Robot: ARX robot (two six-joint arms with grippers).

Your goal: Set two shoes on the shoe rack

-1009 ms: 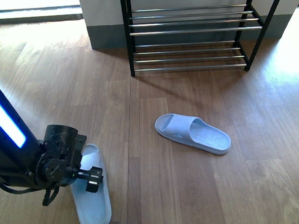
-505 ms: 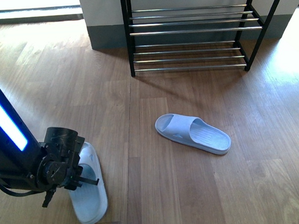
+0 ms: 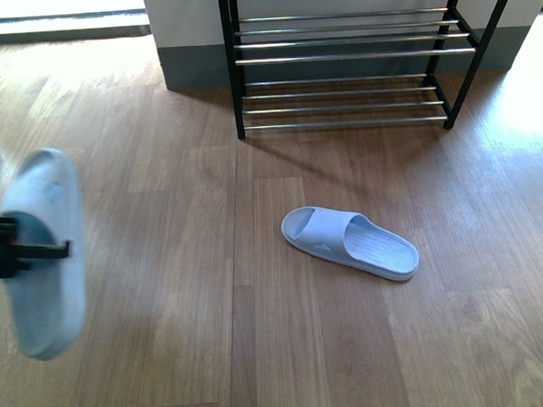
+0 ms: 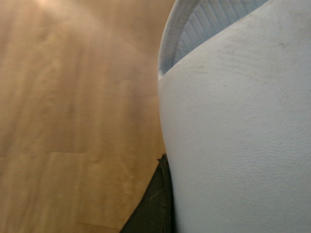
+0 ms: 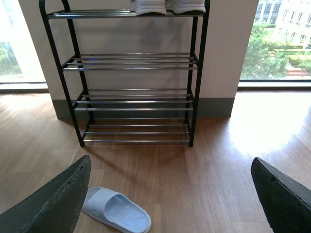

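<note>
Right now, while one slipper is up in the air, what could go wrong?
The raised slipper is held by the left gripper at just one spot, so it might slip out and drop. The shoe rack has shelves of thin bars with gaps, so the slipper could tip or catch there. The other slipper lies on the floor in front of the rack and could get bumped on the way.
</note>
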